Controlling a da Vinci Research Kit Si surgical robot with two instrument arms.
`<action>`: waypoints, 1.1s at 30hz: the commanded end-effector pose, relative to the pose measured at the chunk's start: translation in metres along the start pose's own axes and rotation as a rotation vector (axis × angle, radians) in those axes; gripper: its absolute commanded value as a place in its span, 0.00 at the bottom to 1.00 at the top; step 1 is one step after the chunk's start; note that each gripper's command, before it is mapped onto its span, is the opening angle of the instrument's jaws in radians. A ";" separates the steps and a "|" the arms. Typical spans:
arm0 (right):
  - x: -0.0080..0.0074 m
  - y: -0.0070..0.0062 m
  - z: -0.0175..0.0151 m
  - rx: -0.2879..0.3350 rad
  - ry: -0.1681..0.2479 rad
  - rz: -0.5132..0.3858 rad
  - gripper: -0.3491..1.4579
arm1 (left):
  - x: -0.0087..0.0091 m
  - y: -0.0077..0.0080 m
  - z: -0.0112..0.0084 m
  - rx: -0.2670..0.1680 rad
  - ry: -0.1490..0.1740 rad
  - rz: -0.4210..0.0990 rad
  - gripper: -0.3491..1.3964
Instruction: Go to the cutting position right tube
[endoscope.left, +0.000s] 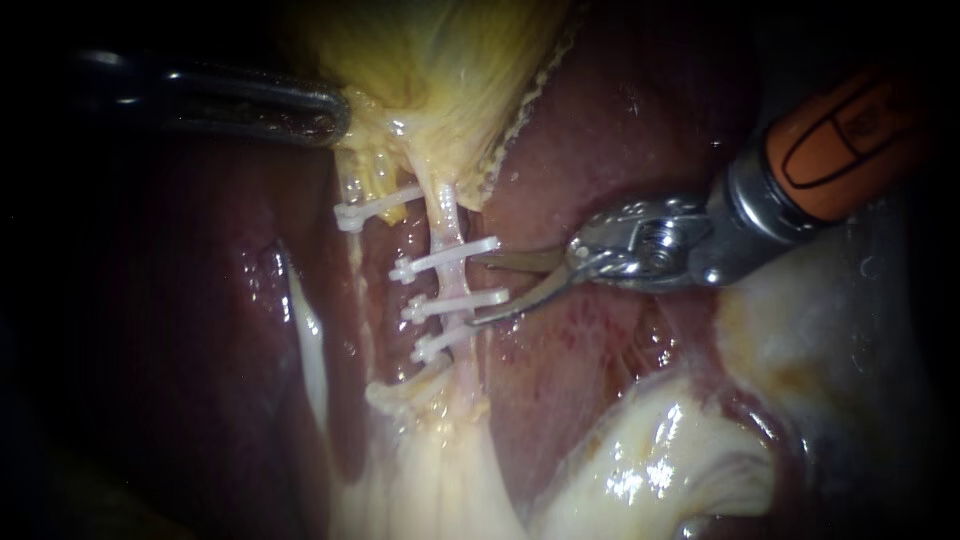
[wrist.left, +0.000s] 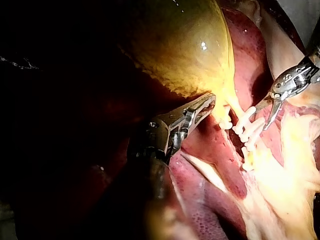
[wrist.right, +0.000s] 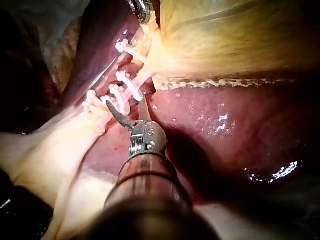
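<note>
Spread-jawed, my steel right instrument (endoscope.left: 480, 288) sits three o'clock of pale clipped right tube (endoscope.left: 452, 262); my left instrument (endoscope.left: 335, 112) pinches yellow gallbladder (endoscope.left: 440, 60).

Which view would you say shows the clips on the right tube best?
The endoscope view: all three clips lie across the right tube, each apart, with gaps visible. The left wrist view shows them bunched and overlapping; the right wrist view shows them foreshortened beyond the right instrument.

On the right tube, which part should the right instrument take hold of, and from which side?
Probably the bare stretch of the right tube between the top clip and middle clip, approached from the right instrument's side: the tube runs upright there, and the instrument's open tip faces it.
</note>
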 end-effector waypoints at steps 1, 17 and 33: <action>0.0000 0.0002 0.0003 0.007 0.007 0.011 0.82 | 0.0000 0.0000 0.0000 0.000 0.000 0.000 0.00; 0.0008 0.0012 0.0053 0.195 0.114 0.011 0.88 | 0.0001 0.0000 0.0001 -0.001 -0.001 0.000 0.00; 0.0040 -0.0019 0.0058 0.298 0.290 -0.007 0.99 | 0.0000 0.0000 0.0002 -0.001 0.000 0.000 0.00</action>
